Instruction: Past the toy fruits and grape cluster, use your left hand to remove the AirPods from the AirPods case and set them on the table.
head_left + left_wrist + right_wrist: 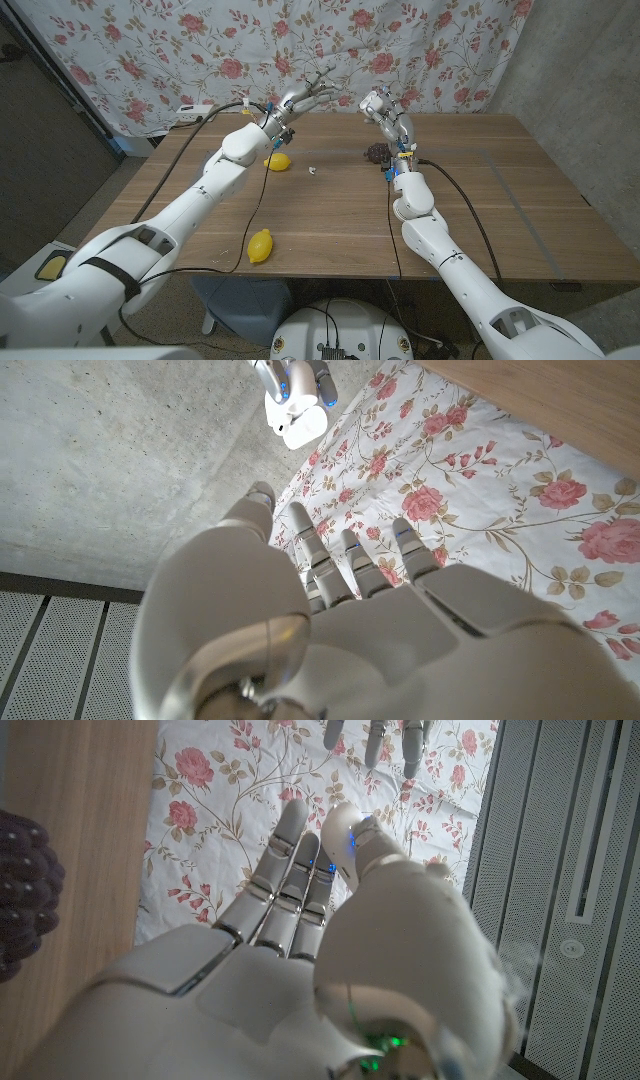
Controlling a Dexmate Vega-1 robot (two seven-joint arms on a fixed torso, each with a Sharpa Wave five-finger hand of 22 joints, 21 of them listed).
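Wooden table [520, 200] with floral cloth [150, 50] behind its far edge, both arms reaching across it. Judged risks: the exchange takes place in the air near the far edge, so an earbud that slips from the fingers may fall and roll off the table or against the cloth; a sideways pull by the left hand [303, 98] may also tug the AirPods case [300, 422] out of the right hand [382, 104], whose hold on it looks light. The left arm passes above the far lemon [278, 161], and a lowered forearm could knock it; the grape cluster [377, 153] lies below the right wrist and is exposed in the same way. The near lemon [260, 245] lies well apart from both. Pose: the left arm is stretched out, its hand raised above the table, fingers spread and holding nothing, pointed toward the right hand. The right hand is raised opposite and appears, in the left wrist view, to pinch the white case between its fingertips; whether the lid is up cannot be told. A small white piece [313, 170] lies on the table between lemon and grapes; its identity cannot be told.
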